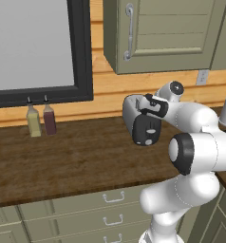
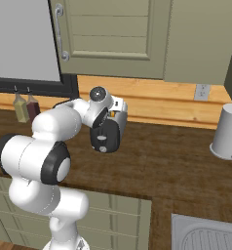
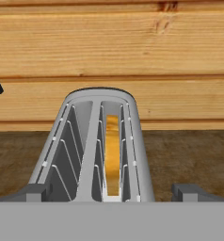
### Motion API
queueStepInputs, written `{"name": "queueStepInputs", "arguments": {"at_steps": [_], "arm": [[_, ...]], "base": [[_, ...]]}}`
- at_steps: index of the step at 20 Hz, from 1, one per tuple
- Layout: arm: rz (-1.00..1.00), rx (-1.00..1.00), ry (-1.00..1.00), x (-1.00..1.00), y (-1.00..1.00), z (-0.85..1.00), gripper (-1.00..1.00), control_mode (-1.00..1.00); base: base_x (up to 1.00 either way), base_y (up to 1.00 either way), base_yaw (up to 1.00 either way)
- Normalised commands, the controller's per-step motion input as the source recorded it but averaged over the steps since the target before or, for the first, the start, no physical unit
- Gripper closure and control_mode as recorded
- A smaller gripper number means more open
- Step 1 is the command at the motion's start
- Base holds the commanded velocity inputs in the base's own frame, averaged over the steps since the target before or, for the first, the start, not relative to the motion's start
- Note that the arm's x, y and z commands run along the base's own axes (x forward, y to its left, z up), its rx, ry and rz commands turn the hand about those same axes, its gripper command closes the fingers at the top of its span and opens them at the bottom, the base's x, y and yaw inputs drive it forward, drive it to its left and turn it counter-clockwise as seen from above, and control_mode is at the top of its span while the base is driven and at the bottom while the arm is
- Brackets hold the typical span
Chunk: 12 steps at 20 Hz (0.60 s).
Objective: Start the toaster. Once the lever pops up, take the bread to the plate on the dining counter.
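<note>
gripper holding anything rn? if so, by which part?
Nothing held. The gripper is open above the toaster, one fingertip either side; the bread sits in its right slot, untouched.

Toaster (image 1: 142,124): on the worktop (image 1: 62,161), near the back wall, at about 3 o'clock from the two bottles (image 1: 41,119).
Bread (image 3: 112,153): inside the toaster's right-hand slot in the hand view; the left-hand slot lies beside it at 9 o'clock.
Gripper (image 3: 111,193): above the toaster's near end, fingertips either side of it.
Bottles: side by side under the window (image 1: 39,47).
Paper towel roll: at 3 o'clock from the toaster, well apart.
Wall cabinet (image 1: 167,33): at 12 o'clock above the toaster.
Outlet (image 2: 202,91): on the wall between toaster and paper towel roll.
Sink (image 2: 205,234): at 5 o'clock from the toaster, at the counter's front.
Drawers (image 1: 110,209): below the worktop.
</note>
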Motion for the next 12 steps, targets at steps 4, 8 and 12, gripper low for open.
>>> {"name": "queueStepInputs", "arguments": {"at_steps": [4,8,12], "arm": [[0.0,0.0,0.0,0.0,0.0,0.0,-1.0,-1.0],[0.0,0.0,0.0,0.0,0.0,0.0,-1.0,-1.0],[0.0,0.0,0.0,0.0,0.0,0.0,-1.0,-1.0]], "base": [[0.0,0.0,0.0],[0.0,0.0,0.0],[0.0,0.0,0.0]]}}
